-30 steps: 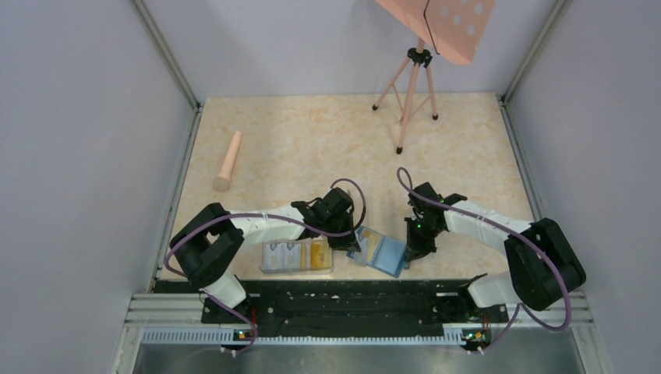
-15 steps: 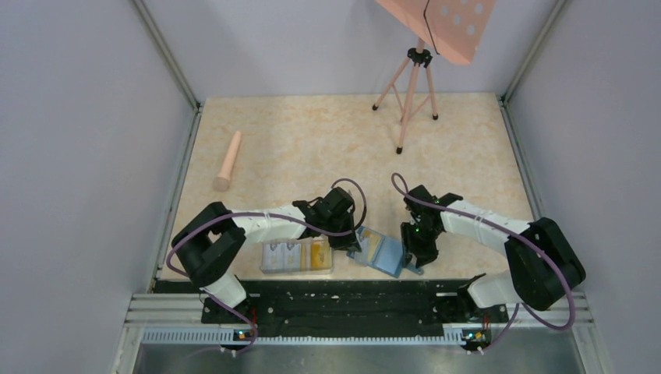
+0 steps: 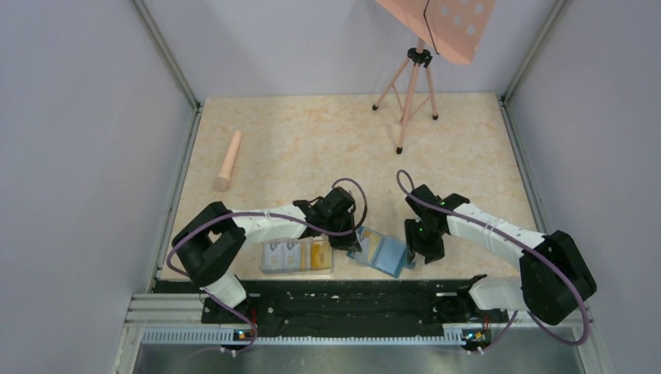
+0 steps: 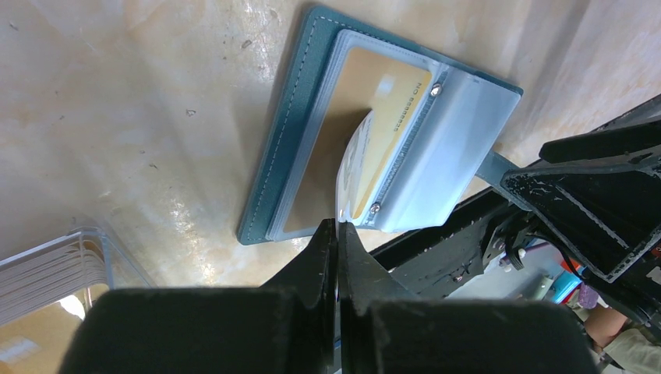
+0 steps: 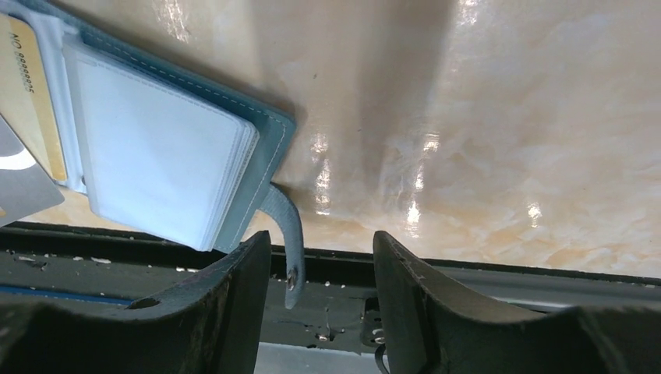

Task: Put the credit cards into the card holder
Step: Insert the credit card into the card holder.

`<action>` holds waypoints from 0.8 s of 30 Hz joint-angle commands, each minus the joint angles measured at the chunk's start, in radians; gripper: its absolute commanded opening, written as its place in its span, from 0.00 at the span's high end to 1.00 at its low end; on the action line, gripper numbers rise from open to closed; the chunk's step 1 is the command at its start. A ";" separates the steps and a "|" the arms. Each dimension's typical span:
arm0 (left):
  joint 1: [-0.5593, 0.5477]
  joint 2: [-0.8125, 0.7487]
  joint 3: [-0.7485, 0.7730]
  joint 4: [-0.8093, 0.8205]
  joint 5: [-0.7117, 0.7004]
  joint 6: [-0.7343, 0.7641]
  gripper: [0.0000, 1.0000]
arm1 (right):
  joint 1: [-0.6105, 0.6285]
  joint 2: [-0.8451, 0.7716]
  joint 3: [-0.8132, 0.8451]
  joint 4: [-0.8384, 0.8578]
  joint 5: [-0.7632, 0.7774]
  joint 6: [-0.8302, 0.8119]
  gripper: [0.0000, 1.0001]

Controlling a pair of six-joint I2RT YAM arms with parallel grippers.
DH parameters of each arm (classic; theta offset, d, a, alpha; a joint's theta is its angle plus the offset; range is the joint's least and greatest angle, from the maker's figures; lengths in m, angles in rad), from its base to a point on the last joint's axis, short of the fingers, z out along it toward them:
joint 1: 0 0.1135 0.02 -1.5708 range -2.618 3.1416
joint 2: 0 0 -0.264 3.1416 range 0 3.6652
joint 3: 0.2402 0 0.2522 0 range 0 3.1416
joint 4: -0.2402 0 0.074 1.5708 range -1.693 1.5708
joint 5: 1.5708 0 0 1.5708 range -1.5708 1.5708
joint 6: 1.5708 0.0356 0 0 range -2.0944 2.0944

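Tabletop (image 3: pixel 312 140) w/ 1 card holder (image 3: pixel 382 252)

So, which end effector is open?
The right end effector: its fingers stand apart, either side of the wallet's strap; the left end effector is closed.

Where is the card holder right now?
Top view: the card holder lies open near the front edge of the table, centre, between the left gripper and right gripper, just right of the clear box.
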 commanded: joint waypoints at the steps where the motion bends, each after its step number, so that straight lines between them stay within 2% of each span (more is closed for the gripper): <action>1: -0.003 0.037 0.000 -0.084 -0.061 0.019 1.00 | 0.011 -0.016 0.007 0.005 0.029 0.030 0.48; 4: -0.003 0.037 0.002 -0.087 -0.060 0.020 1.00 | 0.009 -0.003 -0.011 0.050 -0.016 0.034 0.54; 10: -0.003 0.027 0.003 -0.091 -0.067 0.021 1.00 | 0.009 0.019 -0.021 0.134 -0.154 0.039 0.82; 14: -0.003 0.005 0.008 -0.101 -0.080 0.021 1.00 | 0.009 0.024 -0.012 0.137 -0.167 0.035 1.00; 24: -0.003 -0.099 0.004 -0.084 -0.113 0.035 1.00 | 0.009 0.100 0.062 0.172 -0.163 -0.101 1.00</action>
